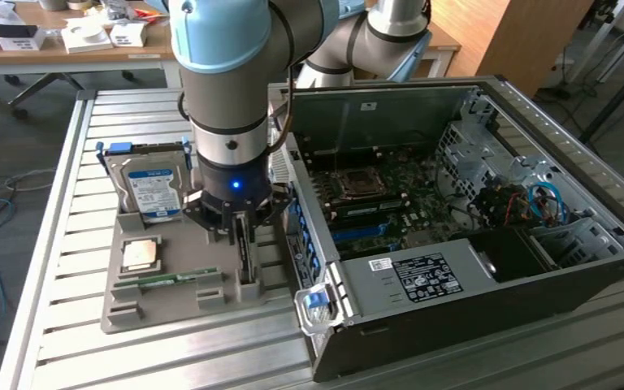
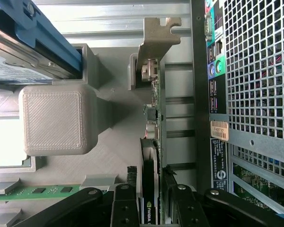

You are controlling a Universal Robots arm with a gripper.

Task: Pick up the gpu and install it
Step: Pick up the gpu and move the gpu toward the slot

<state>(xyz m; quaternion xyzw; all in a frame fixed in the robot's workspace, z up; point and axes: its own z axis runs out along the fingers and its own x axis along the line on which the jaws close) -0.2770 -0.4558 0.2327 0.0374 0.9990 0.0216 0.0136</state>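
Grasp step in hand: the arm's black tool (image 2: 149, 187) is part open around the thin black-and-tan gpu card (image 2: 154, 113). The card stands on edge in the grey plastic holder tray (image 1: 171, 296) on the surface, beside the open black computer case (image 1: 421, 276). Freeing it likely calls for a straight upward lift.

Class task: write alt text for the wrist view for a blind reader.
The end effector sits over the gpu, a thin card standing on edge in a grey holder. A hard drive shares the holder, and the perforated computer case runs alongside.
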